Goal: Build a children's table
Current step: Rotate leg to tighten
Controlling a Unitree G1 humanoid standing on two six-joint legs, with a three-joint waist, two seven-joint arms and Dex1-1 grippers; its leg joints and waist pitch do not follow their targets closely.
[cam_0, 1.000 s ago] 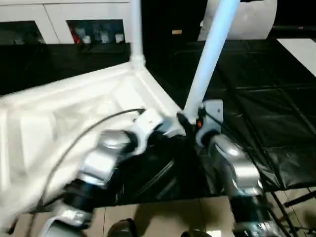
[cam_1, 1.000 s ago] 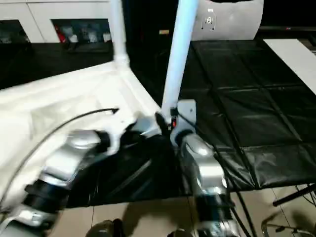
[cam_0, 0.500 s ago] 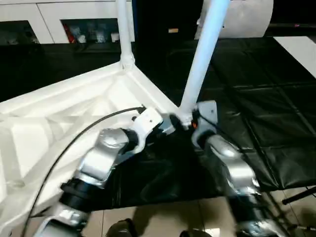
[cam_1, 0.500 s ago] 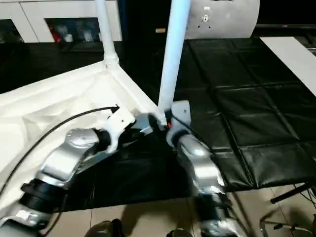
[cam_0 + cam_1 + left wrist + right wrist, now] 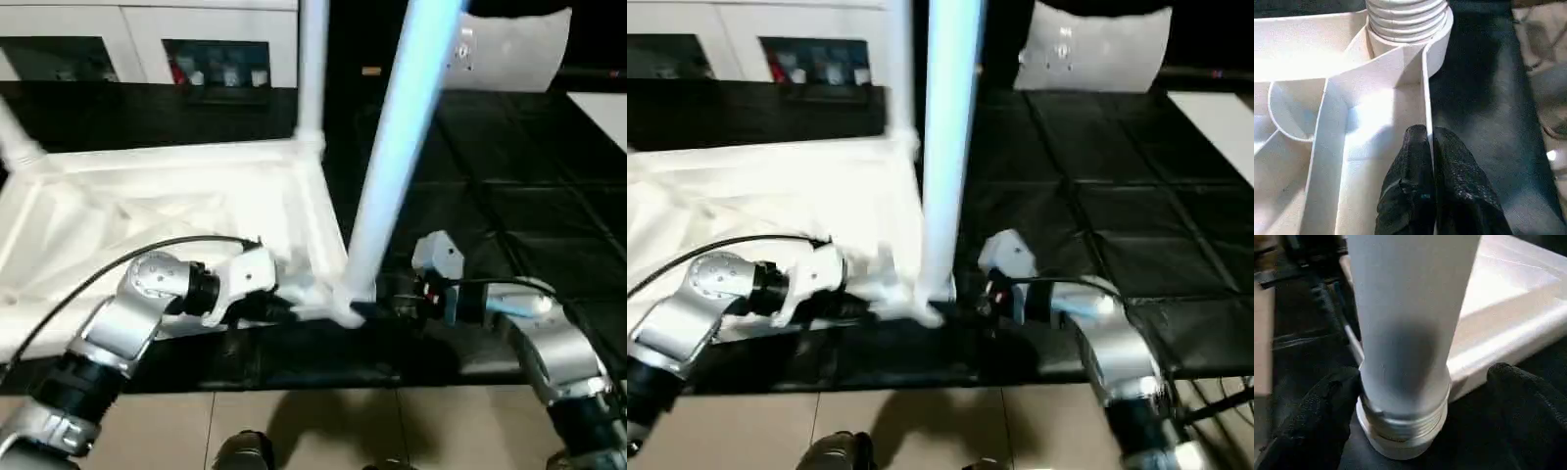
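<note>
The white table top lies upside down on the black workbench, ribs facing up, its near corner at the bench's front edge. A leg stands upright in that near corner socket, its threads showing at the base in the right wrist view, and another leg rises from the far corner behind it. The left gripper is pinched tight on the thin outer wall of the table top, one black finger on each side, just beside the socket where the near leg sits. The right gripper has its fingers spread wide on either side of the leg's base, one looking close against it, the other clear. White cabinets stand behind the bench.
</note>
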